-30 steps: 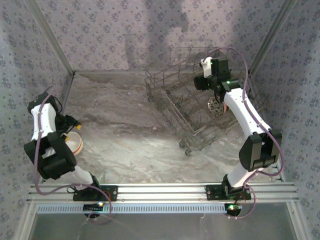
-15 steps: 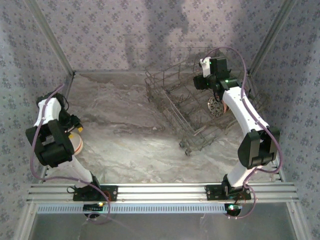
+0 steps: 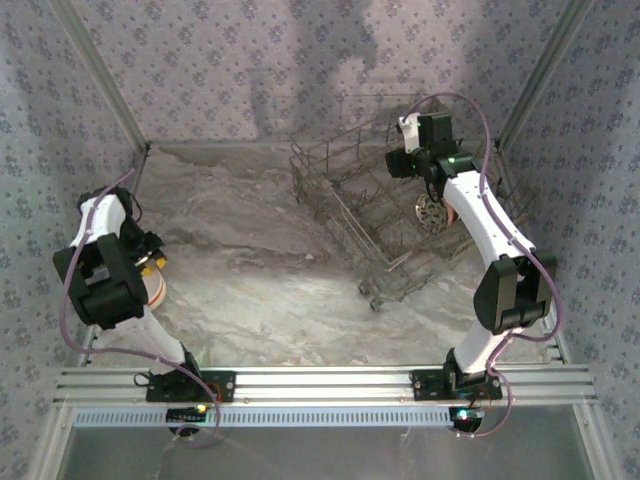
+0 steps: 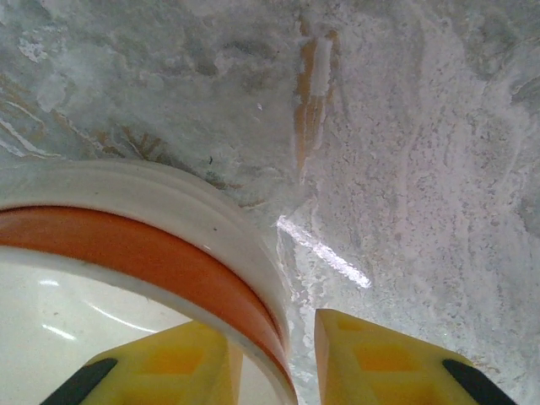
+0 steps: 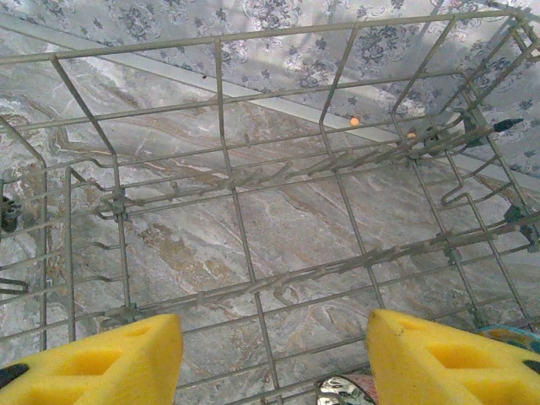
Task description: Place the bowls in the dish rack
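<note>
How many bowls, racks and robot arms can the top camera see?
Bowls: 2 (orange-and-white bowl, patterned bowl)
Dish rack: 1
Robot arms: 2 (left arm, right arm)
Total: 5

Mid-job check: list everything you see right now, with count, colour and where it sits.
dish rack: one, grey wire, far right part of the table
patterned bowl: one, pale with a dark pattern, inside the dish rack near its right side
orange-and-white bowl: one, on the table at its left edge
table: one, grey marbled top
walls: blue-grey floral pattern, on three sides
left gripper: yellow fingers, open, straddling the orange-and-white bowl's rim, one finger inside and one outside
right gripper: yellow fingers, open wide, above the dish rack's wires
</note>
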Robot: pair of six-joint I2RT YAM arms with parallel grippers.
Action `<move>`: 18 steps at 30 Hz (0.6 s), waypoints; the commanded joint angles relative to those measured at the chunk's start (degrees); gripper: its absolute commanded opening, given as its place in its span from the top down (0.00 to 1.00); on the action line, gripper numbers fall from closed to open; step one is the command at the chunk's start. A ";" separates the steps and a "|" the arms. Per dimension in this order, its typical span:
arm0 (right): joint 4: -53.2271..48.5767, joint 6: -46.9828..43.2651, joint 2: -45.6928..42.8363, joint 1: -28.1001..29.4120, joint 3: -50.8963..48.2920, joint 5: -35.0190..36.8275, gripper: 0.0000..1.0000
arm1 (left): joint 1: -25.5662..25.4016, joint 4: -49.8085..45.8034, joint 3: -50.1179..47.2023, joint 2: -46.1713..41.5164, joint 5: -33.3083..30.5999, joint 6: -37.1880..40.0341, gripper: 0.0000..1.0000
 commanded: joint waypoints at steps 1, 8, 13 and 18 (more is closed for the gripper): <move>-0.80 0.35 0.62 -0.16 1.94 0.51 0.39 | -0.31 -1.74 0.09 0.30 -0.87 1.01 0.75; -0.71 0.39 0.72 -0.27 1.77 0.35 0.39 | -0.62 -2.87 0.10 0.22 -1.61 1.44 0.85; -0.62 0.47 0.92 -0.23 1.77 0.10 0.39 | -1.01 -4.15 0.55 -0.29 -2.23 1.54 0.88; -0.47 0.52 1.13 -0.23 1.68 -0.18 0.39 | -1.67 -5.24 1.03 -0.83 -2.93 1.53 0.92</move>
